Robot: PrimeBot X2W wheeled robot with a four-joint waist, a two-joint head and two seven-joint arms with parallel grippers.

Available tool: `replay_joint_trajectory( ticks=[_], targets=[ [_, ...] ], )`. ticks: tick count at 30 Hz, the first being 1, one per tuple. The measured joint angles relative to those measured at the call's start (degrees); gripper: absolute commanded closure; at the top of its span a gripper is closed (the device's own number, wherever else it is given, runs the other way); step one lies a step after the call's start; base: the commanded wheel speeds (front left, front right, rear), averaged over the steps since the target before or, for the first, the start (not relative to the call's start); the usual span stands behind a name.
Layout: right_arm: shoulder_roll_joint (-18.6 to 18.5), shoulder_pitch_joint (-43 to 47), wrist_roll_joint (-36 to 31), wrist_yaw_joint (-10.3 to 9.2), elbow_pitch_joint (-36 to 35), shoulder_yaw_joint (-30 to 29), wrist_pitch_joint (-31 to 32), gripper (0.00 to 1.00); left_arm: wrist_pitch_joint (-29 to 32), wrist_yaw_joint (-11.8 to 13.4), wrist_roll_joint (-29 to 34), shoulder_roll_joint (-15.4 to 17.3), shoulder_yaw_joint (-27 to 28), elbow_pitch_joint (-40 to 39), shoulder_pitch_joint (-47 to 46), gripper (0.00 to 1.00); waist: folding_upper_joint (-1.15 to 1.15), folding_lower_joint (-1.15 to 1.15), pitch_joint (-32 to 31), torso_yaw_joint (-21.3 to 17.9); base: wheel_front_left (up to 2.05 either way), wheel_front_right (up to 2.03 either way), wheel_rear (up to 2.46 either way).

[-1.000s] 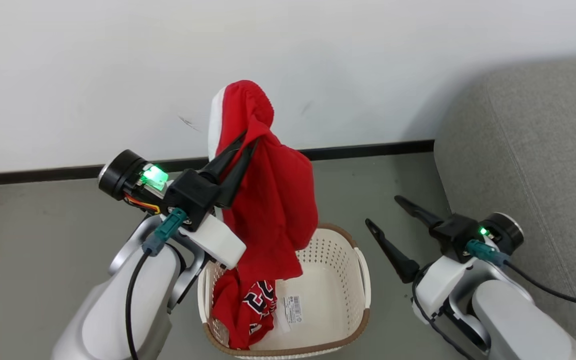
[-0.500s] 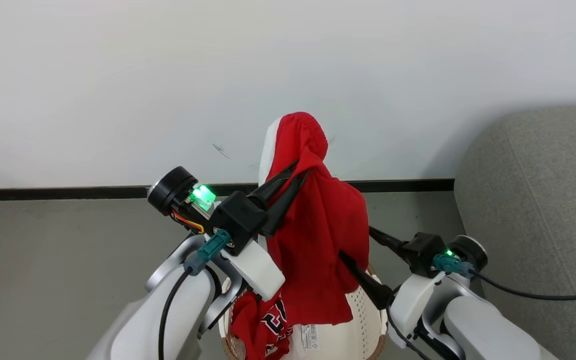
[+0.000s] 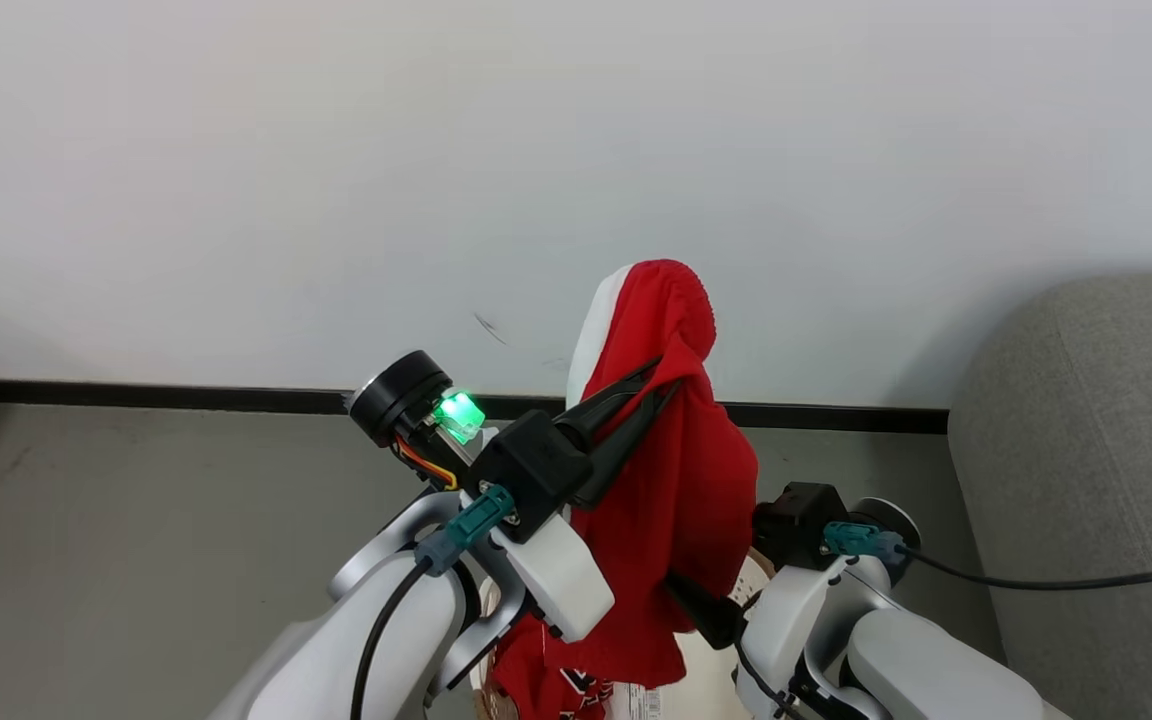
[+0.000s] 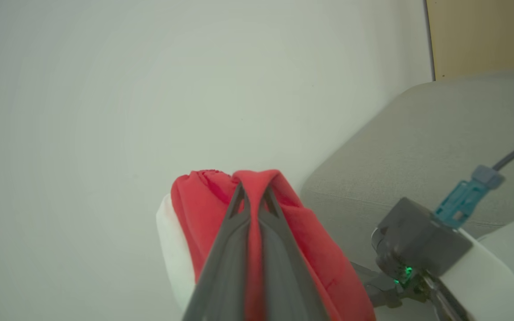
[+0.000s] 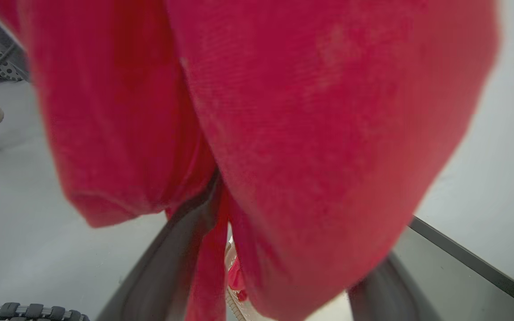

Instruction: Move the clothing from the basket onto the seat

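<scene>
L pincer (image 3: pixel 668 374) clamped on red clothing (image 3: pixel 681 490); R pincer (image 5: pixel 292 232) apart; grey floor (image 3: pixel 136 520), white wall (image 3: pixel 336 150).

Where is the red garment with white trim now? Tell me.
In the head view's centre, the bright red soft fabric garment with white trim hangs from the shut left claw, above the cream plastic basket, left of the grey fabric sofa.
</scene>
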Motion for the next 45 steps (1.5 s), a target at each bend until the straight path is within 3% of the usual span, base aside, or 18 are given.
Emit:
replay_joint_trajectory(
  ticks=[3, 4, 5, 6, 7, 8, 13, 23, 25, 26, 27, 28, 29, 45],
  targets=[
    [0.0, -0.6, 1.5, 0.0, 0.1, 1.0, 0.0, 0.0, 0.9, -0.4, -0.5, -0.2, -0.4, -0.7, 0.3, 1.0, 0.0, 0.0, -0.3, 0.6, 0.0, 0.0, 0.0],
    [0.0, -0.8, 1.9, 0.0, 0.1, 1.1, 0.0, 0.19, 1.1, -0.4, -0.7, -0.2, -0.5, -1.0, 0.6, 1.0, 0.0, 0.0, -0.4, 0.8, 0.0, 0.0, 0.0],
    [-0.2, -1.0, 1.9, 0.0, 0.1, 1.3, 0.0, 0.49, 1.4, -0.4, -0.8, -0.2, -0.6, -1.2, 0.9, 1.0, 0.0, 0.0, -0.5, 1.0, 0.0, 0.0, 0.0],
    [-0.3, -1.2, 1.9, 0.0, 0.0, 1.6, 0.0, 0.63, 1.5, -0.4, -1.1, -0.3, -0.7, -1.2, 1.2, 1.0, 0.0, 0.0, -0.5, 1.2, 0.0, 0.0, 0.0],
    [-0.5, -1.5, 1.9, 0.0, -0.2, 1.8, 0.0, 0.86, 1.8, -0.4, -1.6, -0.3, -0.7, -1.3, 1.3, 1.0, 0.0, 0.0, -0.5, 1.3, 0.0, 0.0, 0.0],
    [-0.7, -1.8, 1.9, 0.0, -0.5, 1.8, 0.0, 1.0, 1.9, -0.4, -2.0, -0.3, -0.6, -1.3, 1.4, 1.0, 0.0, 0.0, -0.5, 1.5, 0.0, 0.0, 0.0],
    [-2.0, -2.5, 1.9, 0.0, -2.5, 1.6, 0.0, 1.0, 2.4, 0.3, -2.8, -0.2, 1.5, -1.3, 2.7, 1.0, 0.0, 0.0, -0.3, 1.4, 0.0, 0.0, 0.0],
    [-7.6, -1.6, 2.5, 0.0, -6.9, -6.0, 0.0, 1.0, 2.4, 2.7, -5.5, 0.6, 5.6, 1.7, 6.0, 1.0, 0.0, 0.0, -0.1, -0.5, 0.0, 0.0, 0.0],
    [-8.4, -1.2, 2.9, 0.0, -7.9, -8.3, 0.0, 1.0, 2.1, 2.7, -6.0, 0.6, 6.0, 2.3, 6.5, 0.72, 0.0, 0.01, -0.1, -1.0, 0.0, 0.0, 0.0],
    [-8.9, -0.9, 2.9, 0.0, -8.5, -9.7, 0.0, 1.0, 2.1, 2.7, -6.2, 0.5, 6.0, 2.6, 6.8, 0.67, 0.0, 0.0, -0.1, -1.3, 0.0, 0.0, 0.0],
    [-9.3, -0.5, 2.9, 0.0, -9.0, -11.2, 0.0, 1.0, 2.1, 2.7, -6.3, 0.5, 6.0, 2.8, 7.0, 0.55, 0.0, 0.0, -0.1, -1.6, 0.0, 0.0, 0.0],
    [-9.8, -0.2, 2.9, 0.0, -9.4, -12.7, 0.0, 1.0, 1.9, 2.7, -6.5, 0.4, 6.0, 3.1, 7.1, 0.23, 0.0, 0.0, -0.1, -1.9, 0.0, 0.0, 0.0],
    [-10.2, 0.1, 2.8, 0.0, -9.7, -14.0, 0.0, 1.0, 1.8, 2.7, -6.7, 0.3, 6.0, 3.3, 7.1, 0.0, 0.0, 0.0, -0.1, -2.3, 0.0, 0.0, 0.0],
    [-13.5, 9.1, 0.2, -0.01, -15.2, -32.6, 0.0, 1.0, -2.4, 2.5, -9.2, -1.4, 3.3, 4.5, 8.2, 0.0, 0.0, 0.0, 0.4, -9.5, 0.0, 0.0, 0.0]
  ],
)
